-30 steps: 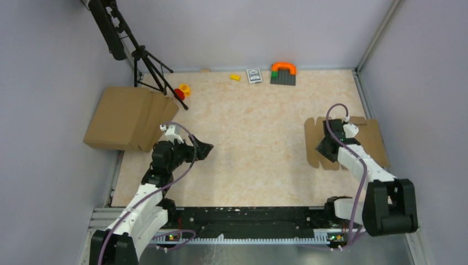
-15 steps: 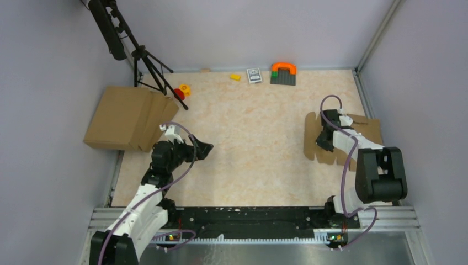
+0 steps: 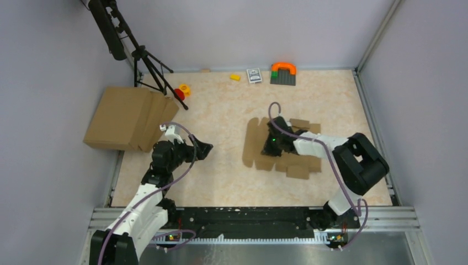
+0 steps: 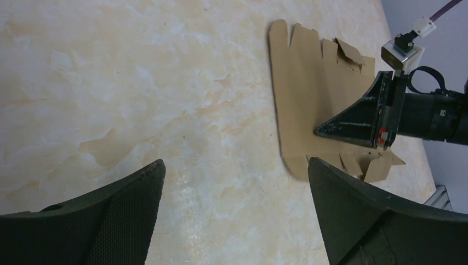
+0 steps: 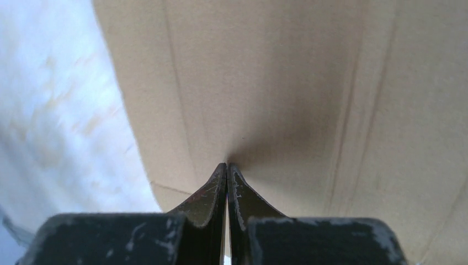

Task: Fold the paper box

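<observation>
The paper box [image 3: 253, 148] lies flat and unfolded on the table [image 3: 221, 110], a little toward 4 o'clock from its middle, with its rounded tabs pointing to 9 o'clock. The right gripper [image 3: 271, 144] stands on top of the sheet. Its fingers are pressed completely together and hold nothing. Only the joined tips push down on the cardboard, I think in order to pin it or slide it, because a flat sheet offers no edge to pinch. The left gripper [image 3: 203, 149] hovers at 9 o'clock from the box, well apart, with its fingers spread wide and empty, facing the tabs, probably ready to take one. The main panels lie flat, so the folding is not yet begun. At 10 o'clock sits a bigger pile of flat cardboard [image 3: 124, 118], and toy blocks [image 3: 283, 73] rest at the 12 o'clock edge.
</observation>
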Controlling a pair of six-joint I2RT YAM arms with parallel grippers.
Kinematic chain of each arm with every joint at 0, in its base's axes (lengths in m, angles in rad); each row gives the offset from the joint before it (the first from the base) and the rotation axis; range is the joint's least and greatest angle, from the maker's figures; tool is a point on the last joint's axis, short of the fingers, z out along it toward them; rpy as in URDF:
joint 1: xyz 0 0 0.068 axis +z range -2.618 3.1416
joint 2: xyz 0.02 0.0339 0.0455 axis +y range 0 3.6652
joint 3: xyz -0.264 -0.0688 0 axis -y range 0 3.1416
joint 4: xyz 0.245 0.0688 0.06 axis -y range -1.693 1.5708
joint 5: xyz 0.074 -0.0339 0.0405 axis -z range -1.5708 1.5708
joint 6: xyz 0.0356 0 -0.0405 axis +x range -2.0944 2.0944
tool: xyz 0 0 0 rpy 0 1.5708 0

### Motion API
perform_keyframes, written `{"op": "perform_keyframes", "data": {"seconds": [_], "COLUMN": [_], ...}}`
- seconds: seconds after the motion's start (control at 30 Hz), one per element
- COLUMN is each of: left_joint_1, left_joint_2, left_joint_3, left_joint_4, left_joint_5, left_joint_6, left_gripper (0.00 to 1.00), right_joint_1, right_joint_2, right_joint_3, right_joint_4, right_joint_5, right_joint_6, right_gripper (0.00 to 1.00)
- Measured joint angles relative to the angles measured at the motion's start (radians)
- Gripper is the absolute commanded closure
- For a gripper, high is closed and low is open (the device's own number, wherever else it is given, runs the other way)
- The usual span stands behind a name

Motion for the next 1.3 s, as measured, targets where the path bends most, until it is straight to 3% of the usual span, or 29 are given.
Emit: {"op": "perform_keyframes", "data": {"seconds": [0.07, 0.13, 0.27, 0.37, 0.5, 0.63, 0.73, 0.87, 1.1, 1.3], "left_joint_1": [0.0, 0.0, 0.0, -0.002, -0.04, -0.113, -0.169, -0.238, -0.246, -0.246], "left_joint_2": [0.015, 0.034, 0.076, 0.126, 0.213, 0.322, 0.405, 0.54, 0.669, 0.735], "left_joint_3": [0.0, 0.0, 0.001, 0.018, 0.075, 0.137, 0.17, 0.257, 0.334, 0.362], "left_joint_4": [0.0, -0.001, -0.002, -0.023, -0.055, -0.074, -0.087, -0.134, -0.131, -0.075], "left_joint_5": [-0.002, -0.003, 0.006, 0.029, 0.054, 0.063, 0.06, 0.039, 0.05, 0.096], "left_joint_6": [0.003, 0.004, 0.005, -0.001, -0.011, -0.02, -0.034, -0.046, -0.079, -0.116], "left_gripper": [0.01, 0.01, 0.02, 0.04, 0.06, 0.06, 0.06, 0.05, 0.06, 0.1], "right_joint_1": [0.1, 0.157, 0.157, 0.133, 0.026, -0.236, -0.362, -0.386, -0.446, -0.511], "right_joint_2": [0.035, 0.058, 0.019, -0.076, -0.303, -0.578, -0.634, -0.534, -0.425, -0.354], "right_joint_3": [0.038, 0.087, 0.148, 0.161, 0.117, -0.039, -0.098, -0.13, -0.221, -0.242], "right_joint_4": [0.011, 0.013, 0.031, 0.0, -0.055, -0.101, -0.185, -0.263, -0.248, -0.145], "right_joint_5": [-0.021, -0.038, -0.051, -0.057, -0.062, -0.09, -0.082, -0.05, -0.083, -0.189], "right_joint_6": [0.036, 0.05, 0.019, -0.043, -0.122, -0.191, -0.236, -0.265, -0.269, -0.288], "right_gripper": [0.99, 0.9, 0.59, 0.55, 0.36, 0.17, 0.15, 0.16, 0.18, 0.27]}}
